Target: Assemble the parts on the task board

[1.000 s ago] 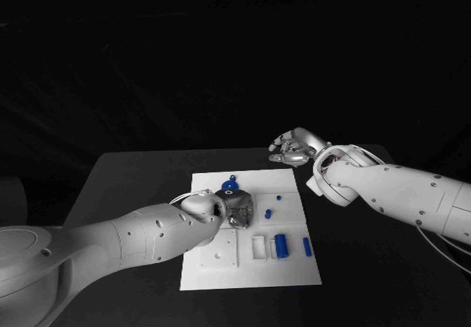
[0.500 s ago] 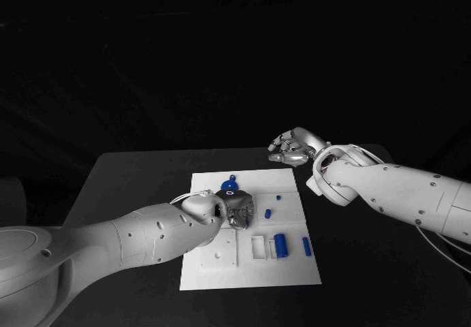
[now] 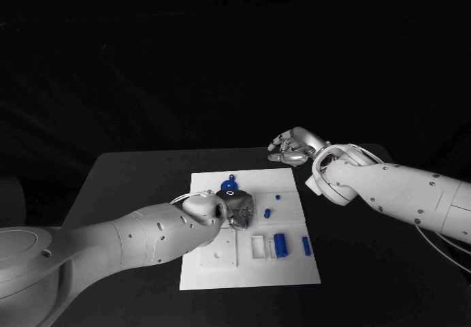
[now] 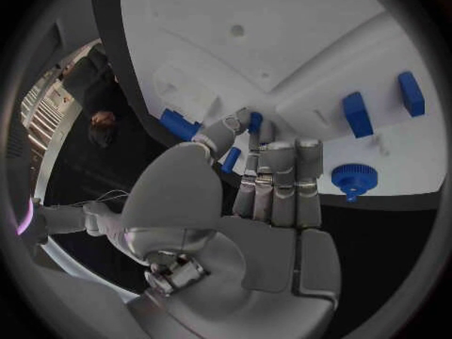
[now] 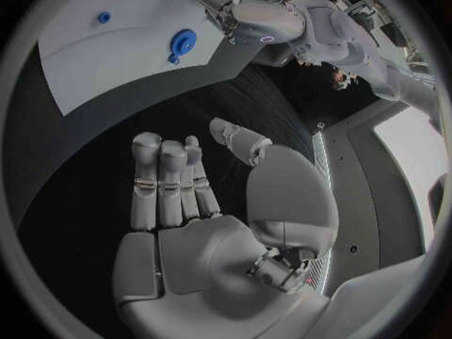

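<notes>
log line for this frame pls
left hand: part open around small blue part over task board | right hand: open, off board | round blue part: on board

Head view: the left hand covers the middle of the board, so what lies under its fingers cannot be seen. A blue round part shows just beyond the hand, its near side hidden by it. Small blue parts to the hand's right are too small to tell their shape. The left arm is cut off by the picture's left and bottom edges, the right arm by its right edge.

Left wrist view: a blue part is half hidden between the fingers; contact cannot be told.

Right wrist view: the board's far end runs off the circle's rim.
</notes>
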Controlling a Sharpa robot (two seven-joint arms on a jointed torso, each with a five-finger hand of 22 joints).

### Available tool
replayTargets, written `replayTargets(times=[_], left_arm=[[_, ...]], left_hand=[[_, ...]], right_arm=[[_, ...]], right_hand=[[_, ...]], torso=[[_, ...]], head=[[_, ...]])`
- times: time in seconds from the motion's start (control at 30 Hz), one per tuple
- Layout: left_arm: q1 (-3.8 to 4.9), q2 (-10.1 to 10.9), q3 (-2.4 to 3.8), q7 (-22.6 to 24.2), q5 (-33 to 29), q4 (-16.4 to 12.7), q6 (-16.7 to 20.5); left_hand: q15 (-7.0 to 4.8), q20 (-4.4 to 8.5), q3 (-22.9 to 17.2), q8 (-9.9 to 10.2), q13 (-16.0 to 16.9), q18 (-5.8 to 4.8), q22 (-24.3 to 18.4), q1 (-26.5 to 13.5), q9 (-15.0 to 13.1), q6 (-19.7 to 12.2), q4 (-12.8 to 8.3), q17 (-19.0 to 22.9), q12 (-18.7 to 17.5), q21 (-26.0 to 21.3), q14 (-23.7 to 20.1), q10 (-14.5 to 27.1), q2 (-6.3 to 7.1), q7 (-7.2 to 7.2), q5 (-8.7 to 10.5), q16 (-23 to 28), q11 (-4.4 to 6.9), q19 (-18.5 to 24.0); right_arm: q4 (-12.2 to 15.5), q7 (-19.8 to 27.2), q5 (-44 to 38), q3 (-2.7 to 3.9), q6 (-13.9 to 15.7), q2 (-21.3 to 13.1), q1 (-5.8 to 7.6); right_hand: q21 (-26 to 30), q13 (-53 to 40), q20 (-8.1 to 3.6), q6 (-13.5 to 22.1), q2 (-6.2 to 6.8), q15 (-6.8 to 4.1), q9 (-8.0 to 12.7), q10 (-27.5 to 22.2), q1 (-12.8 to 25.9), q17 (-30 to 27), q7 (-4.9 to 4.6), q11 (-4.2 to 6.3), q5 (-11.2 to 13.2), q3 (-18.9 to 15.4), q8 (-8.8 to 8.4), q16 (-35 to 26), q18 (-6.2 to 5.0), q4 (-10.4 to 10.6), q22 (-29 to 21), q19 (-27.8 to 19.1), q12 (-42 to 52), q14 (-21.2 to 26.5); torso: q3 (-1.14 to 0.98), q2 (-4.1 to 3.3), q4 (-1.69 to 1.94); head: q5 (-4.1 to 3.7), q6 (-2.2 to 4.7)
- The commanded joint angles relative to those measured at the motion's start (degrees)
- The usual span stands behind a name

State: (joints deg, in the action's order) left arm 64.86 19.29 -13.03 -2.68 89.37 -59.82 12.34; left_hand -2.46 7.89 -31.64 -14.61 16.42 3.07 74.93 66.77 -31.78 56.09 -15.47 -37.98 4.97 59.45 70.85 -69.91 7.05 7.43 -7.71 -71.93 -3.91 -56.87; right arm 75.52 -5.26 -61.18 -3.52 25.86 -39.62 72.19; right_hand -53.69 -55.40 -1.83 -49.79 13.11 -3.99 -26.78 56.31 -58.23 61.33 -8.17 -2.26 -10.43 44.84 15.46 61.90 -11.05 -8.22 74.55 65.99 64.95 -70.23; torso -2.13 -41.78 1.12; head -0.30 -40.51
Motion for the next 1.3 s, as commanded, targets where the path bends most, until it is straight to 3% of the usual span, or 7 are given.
replayTargets(times=[0.03, 0.3, 0.33, 0.37, 0.43, 1.17, 1.3], left_arm=[[-0.98, -0.03, -0.57, -1.42, 0.88, 0.18, -2.28], [-0.99, 0.32, -0.57, -1.49, 0.88, -0.11, -0.55], [-0.99, 0.41, -0.57, -1.48, 0.87, -0.2, -0.08], [-0.99, 0.46, -0.56, -1.46, 0.87, -0.26, 0.09], [-0.99, 0.68, -0.56, -1.56, 0.7, -0.46, 0.34], [-0.58, 3.18, -0.36, -2.94, -5.42, -3.21, 0.92], [-0.14, 3.94, 0.35, -3.02, -6.59, -4.56, 1.1]], left_hand=[[-0.4, 0.24, -0.3, -0.47, -0.44, 5.77, 0.61, 0.52, -0.02, 0.87, 0.05, 0.1, 0.29, 0.51, 0.62, -1.31, -0.57, -0.53, 0.33, -0.34, 0.27, -0.61], [-1.2, 0.68, -0.96, -1.47, -0.07, 5.73, 0.6, 1.12, -0.17, 2.85, 0.11, 0.21, 0.96, 0.77, 1.56, -3.39, -1.85, -1.29, 0.39, -0.76, 1.09, -1.14], [-1.39, 0.8, -1.73, -1.69, 0.03, 5.79, 0.56, 1.84, -0.23, 3.28, 0.05, 0.21, 1.14, 0.78, 1.74, -3.84, -1.89, -1.46, 2.52, -0.84, 1.3, -1.27], [-1.49, 0.85, -2.15, -1.78, 0.06, 5.79, 0.54, 2.07, -0.25, 3.49, 0.17, 0.23, 1.21, 0.78, 1.85, -4.05, -1.93, -1.52, 3.36, -0.87, 1.4, -1.35], [-1.71, 0.96, -3.09, -1.86, 0.1, 5.68, 0.48, 2.05, -0.17, 3.82, 0.81, 0.32, 1.21, 0.83, 2.13, -4.42, -1.77, -1.58, 3.74, -0.91, 1.55, -1.61], [-2.11, 1.4, -4.25, -2.21, 0.26, 5.49, 0.43, 1.5, -0.14, 4.67, 1.76, 0.54, 1.28, 0.94, 2.56, -5.55, -1.95, -1.82, 3.93, -0.93, 2.0, -2.04], [-2.13, 1.43, -4.27, -2.23, 0.26, 5.48, 0.43, 1.44, -0.14, 4.71, 1.78, 0.55, 1.27, 0.94, 2.57, -5.6, -1.91, -1.84, 3.89, -0.93, 2.01, -2.05]], right_arm=[[0.07, 0.36, -0.29, 0.02, -0.69, 0.01, 0.02], [0.09, 0.36, -0.31, 0.02, -0.65, -0.03, 0.02], [0.09, 0.36, -0.31, 0.02, -0.65, -0.02, 0.02], [0.09, 0.36, -0.31, 0.02, -0.65, -0.03, 0.02], [0.12, 0.35, -0.32, 0.02, -0.71, -0.05, 0.02], [0.0, 0.33, -0.41, 0.02, -0.68, -0.05, 0.02], [-0.04, 0.32, -0.42, 0.02, -0.78, -0.04, 0.02]], right_hand=[[0.27, 0.08, 0.07, -0.01, -0.23, -0.06, -0.02, 0.13, 0.07, -0.1, -0.49, 0.07, -0.33, -0.02, 0.08, -0.02, -3.95, -0.33, 0.1, -0.04, -0.16, 0.31], [0.28, 0.11, 0.07, -0.03, -0.25, -0.06, -0.02, 0.14, 0.08, -0.12, -0.48, 0.07, -0.33, -0.03, 0.09, -0.01, -3.95, -0.32, 0.11, -0.03, -0.15, 0.31], [0.28, 0.11, 0.07, -0.03, -0.25, -0.06, -0.02, 0.14, 0.08, -0.12, -0.48, 0.07, -0.33, -0.03, 0.09, -0.01, -3.95, -0.32, 0.11, -0.03, -0.15, 0.31], [0.28, 0.11, 0.07, -0.03, -0.25, -0.06, -0.02, 0.14, 0.08, -0.12, -0.48, 0.07, -0.33, -0.03, 0.09, -0.01, -3.95, -0.32, 0.11, -0.03, -0.15, 0.31], [0.28, 0.12, 0.07, -0.04, -0.26, -0.06, -0.03, 0.14, 0.08, -0.12, -0.48, 0.07, -0.33, -0.03, 0.1, 0.0, -3.95, -0.32, 0.11, -0.03, -0.14, 0.31], [0.36, 0.31, 0.08, -0.45, -0.31, -0.15, -0.15, 0.16, 0.12, -0.22, -0.37, 0.17, -0.36, -0.08, 0.37, 0.06, -3.95, -0.31, 0.18, 0.0, -0.07, 0.33], [0.37, 0.33, 0.08, -0.47, -0.32, -0.16, -0.16, 0.16, 0.12, -0.23, -0.36, 0.18, -0.37, -0.08, 0.38, 0.06, -3.95, -0.31, 0.18, 0.01, -0.07, 0.33]], torso=[[-0.01, -0.01, -0.01], [-0.01, -0.04, -0.01], [-0.01, -0.03, 0.0], [0.02, -0.04, 0.0], [0.03, -0.02, 0.0], [-0.01, 0.03, 0.09], [-0.01, 0.02, 0.09]], head=[[-0.02, 0.04], [-0.12, 0.12], [-0.17, 0.11], [-0.17, 0.09], [-0.17, 0.1], [0.02, 0.78], [0.17, 1.09]])
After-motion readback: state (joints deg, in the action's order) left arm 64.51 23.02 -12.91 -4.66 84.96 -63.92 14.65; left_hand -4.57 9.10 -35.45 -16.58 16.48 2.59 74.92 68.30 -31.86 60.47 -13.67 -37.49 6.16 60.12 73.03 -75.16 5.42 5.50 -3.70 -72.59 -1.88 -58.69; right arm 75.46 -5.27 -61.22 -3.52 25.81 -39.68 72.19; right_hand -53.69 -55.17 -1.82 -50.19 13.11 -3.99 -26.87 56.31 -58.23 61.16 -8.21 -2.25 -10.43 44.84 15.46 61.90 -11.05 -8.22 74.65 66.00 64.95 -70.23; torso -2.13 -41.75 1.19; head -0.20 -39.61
